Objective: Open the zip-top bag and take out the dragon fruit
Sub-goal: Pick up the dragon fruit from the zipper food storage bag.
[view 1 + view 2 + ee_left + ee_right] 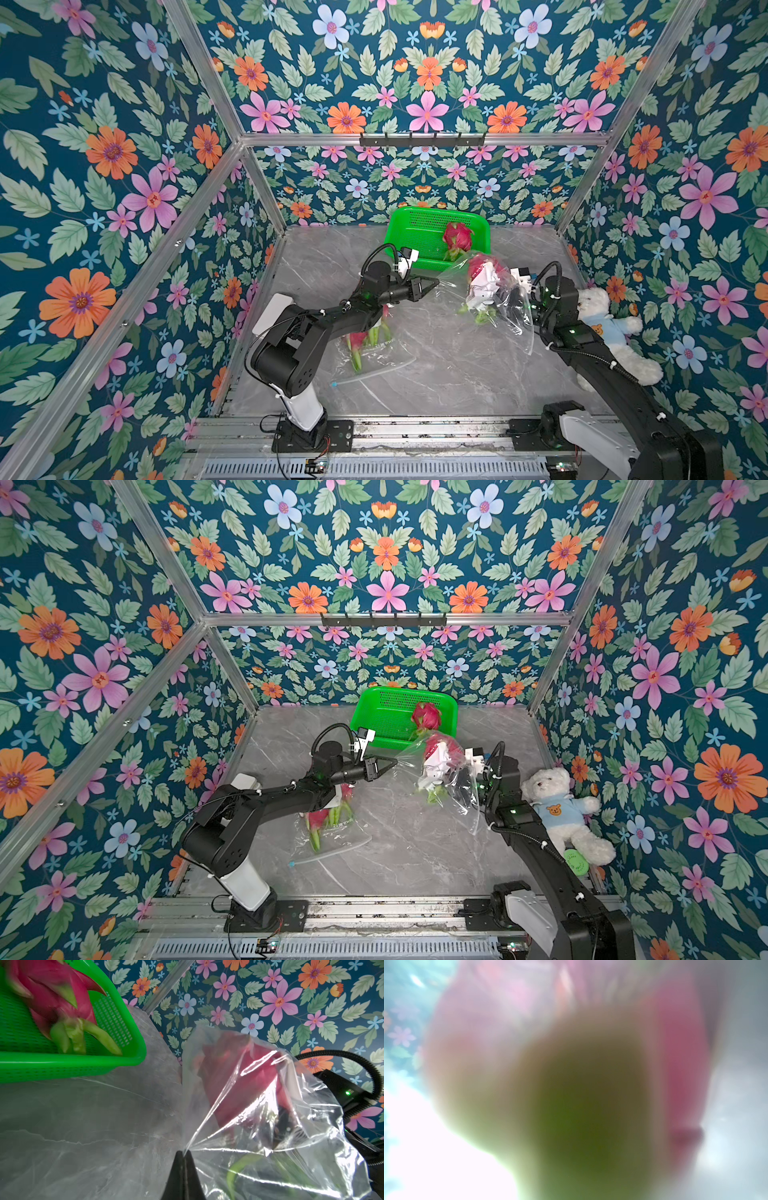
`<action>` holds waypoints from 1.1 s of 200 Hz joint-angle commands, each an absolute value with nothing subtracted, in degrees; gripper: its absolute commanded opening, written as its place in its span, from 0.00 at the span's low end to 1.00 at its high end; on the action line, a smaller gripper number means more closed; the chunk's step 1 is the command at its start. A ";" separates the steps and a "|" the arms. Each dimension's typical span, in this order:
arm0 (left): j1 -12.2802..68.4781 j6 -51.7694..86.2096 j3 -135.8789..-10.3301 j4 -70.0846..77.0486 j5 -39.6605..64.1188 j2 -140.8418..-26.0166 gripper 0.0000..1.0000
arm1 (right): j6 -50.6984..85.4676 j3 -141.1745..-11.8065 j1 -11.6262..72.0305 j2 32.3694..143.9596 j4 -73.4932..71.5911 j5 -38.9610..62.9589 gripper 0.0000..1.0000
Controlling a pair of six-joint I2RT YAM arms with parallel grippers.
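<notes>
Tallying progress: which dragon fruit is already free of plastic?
The dragon fruit in the green basket; it lies bare, while the others sit in clear bags, one lifted, one flat on the table.

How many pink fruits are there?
3 fruits: one in the green basket, one in the lifted bag, one in the other bag under the left arm, where another may hide.

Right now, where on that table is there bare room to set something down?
The tabletop is bare at front centre, between the flat bag and the right arm, and in the far-left corner beside the green basket. The middle is crowded: the left gripper pinches the lifted bag there.
</notes>
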State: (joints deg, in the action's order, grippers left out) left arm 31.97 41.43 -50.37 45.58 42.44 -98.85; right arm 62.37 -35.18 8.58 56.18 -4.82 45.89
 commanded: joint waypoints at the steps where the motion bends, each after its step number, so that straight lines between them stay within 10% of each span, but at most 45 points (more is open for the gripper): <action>1: 30.23 39.42 -52.43 45.19 41.39 -100.42 0.00 | 61.96 -34.98 8.46 55.08 -5.35 45.38 0.09; 220: 10.01 28.42 -84.04 25.05 30.08 -112.43 0.00 | 54.49 -34.42 9.08 51.94 8.12 57.57 0.06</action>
